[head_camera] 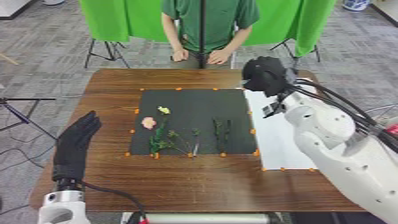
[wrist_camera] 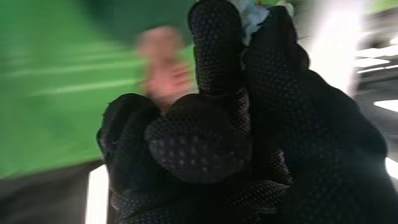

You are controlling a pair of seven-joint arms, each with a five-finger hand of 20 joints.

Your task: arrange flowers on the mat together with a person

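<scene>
Above the table's far right corner is my right hand [head_camera: 265, 75], over the far end of the white mat [head_camera: 289, 142]. In the right wrist view my right hand [wrist_camera: 275, 100] pinches a pale, bluish-white flower [wrist_camera: 253, 20], partly hidden by the glove. On the black mat [head_camera: 191, 100] lie a pink flower [head_camera: 148, 122], a small yellow flower [head_camera: 163, 110] and several green stems [head_camera: 158, 140], with darker green stems [head_camera: 222, 132] farther right. My left hand [head_camera: 75, 145] is over the table's left side with straight fingers, apart from the black mat.
Orange markers [head_camera: 253, 131] line the edges of both mats. Bare brown wood [head_camera: 195, 185] lies between the black mat and the table's near edge. A thin dark pole [head_camera: 202, 30] stands upright beyond the far edge, with green cloth [head_camera: 102, 20] behind.
</scene>
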